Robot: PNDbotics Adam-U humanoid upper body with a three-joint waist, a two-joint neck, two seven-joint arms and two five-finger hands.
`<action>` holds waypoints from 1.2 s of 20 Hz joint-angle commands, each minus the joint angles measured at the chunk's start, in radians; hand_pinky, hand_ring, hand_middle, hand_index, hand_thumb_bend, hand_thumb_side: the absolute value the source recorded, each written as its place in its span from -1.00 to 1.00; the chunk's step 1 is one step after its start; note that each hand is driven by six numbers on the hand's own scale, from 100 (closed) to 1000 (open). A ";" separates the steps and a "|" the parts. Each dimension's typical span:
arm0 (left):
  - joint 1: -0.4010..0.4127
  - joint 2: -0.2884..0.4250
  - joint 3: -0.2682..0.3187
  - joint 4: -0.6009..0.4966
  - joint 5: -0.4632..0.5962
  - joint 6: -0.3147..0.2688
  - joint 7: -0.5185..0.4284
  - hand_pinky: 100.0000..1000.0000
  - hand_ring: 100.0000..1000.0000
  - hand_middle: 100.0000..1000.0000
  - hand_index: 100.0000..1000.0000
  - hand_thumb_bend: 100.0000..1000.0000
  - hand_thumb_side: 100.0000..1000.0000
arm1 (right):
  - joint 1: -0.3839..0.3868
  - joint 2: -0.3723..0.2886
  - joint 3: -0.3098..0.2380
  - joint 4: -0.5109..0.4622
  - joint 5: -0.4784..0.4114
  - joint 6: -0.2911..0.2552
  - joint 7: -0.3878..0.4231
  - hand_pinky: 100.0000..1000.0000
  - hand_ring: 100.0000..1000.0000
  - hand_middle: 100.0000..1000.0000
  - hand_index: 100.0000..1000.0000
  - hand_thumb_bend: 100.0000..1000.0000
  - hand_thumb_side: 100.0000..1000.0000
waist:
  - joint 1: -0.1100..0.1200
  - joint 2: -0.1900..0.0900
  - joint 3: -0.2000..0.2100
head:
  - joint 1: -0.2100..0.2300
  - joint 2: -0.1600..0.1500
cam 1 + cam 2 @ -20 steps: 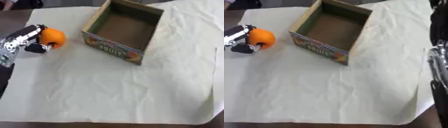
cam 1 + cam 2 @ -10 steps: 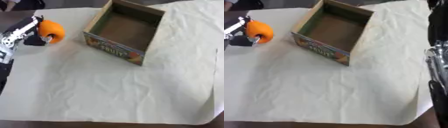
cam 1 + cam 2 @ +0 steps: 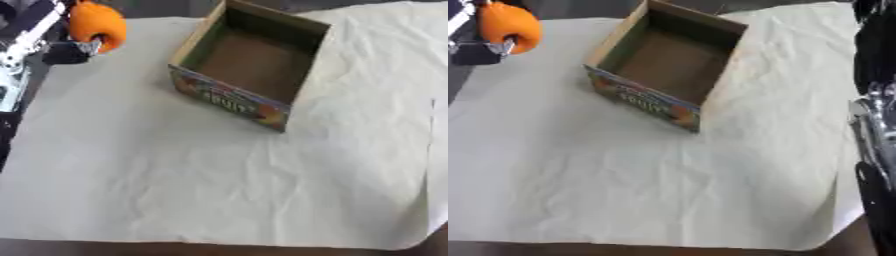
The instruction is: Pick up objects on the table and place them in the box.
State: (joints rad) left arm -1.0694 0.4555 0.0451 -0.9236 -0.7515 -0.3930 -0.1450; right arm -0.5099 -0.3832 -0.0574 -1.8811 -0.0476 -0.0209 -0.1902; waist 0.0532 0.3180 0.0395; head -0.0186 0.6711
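An orange round object (image 3: 97,26) hangs in the air at the upper left, above the table's left part, with my left hand (image 3: 54,34) shut on it. The open cardboard box (image 3: 249,65), with a printed fruit label on its front wall, stands at the upper middle, to the right of the orange object; nothing shows inside it. My right arm (image 3: 877,150) shows only along the right edge of the right eye view, with the silver metal of its hand in sight.
A creased white cloth (image 3: 219,185) covers the table. A dark table edge shows at the bottom and at the far top left.
My left hand has lifted the orange object up off the cloth. The box has stayed put.
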 commanded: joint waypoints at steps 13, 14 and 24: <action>-0.062 -0.154 -0.023 -0.141 -0.417 0.014 0.361 -0.64 -0.26 0.04 0.28 -1.00 -0.52 | -0.053 0.041 0.028 -0.071 -0.021 -0.008 0.023 0.74 0.85 -0.12 0.36 -1.00 1.00 | -0.014 -0.028 -0.065 | 0.075 -0.007; -0.058 -0.165 -0.020 -0.138 -0.451 0.017 0.382 -0.64 -0.26 0.04 0.28 -1.00 -0.51 | -0.058 0.050 0.033 -0.078 -0.023 -0.008 0.029 0.74 0.85 -0.12 0.36 -1.00 1.00 | -0.016 -0.029 -0.078 | 0.086 -0.005; -0.095 -0.217 -0.005 -0.055 -0.685 0.003 0.509 -0.62 -0.23 0.03 0.34 -1.00 -0.50 | -0.075 0.096 0.073 -0.098 -0.048 0.006 0.071 0.75 0.87 -0.12 0.36 -1.00 1.00 | -0.012 -0.018 -0.169 | 0.157 -0.024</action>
State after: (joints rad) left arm -1.1342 0.2299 0.0300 -0.9756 -1.4120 -0.3867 0.3485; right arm -0.5692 -0.2834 0.0138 -1.9552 -0.0851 -0.0141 -0.1267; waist 0.0445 0.3193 -0.1307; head 0.1301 0.6586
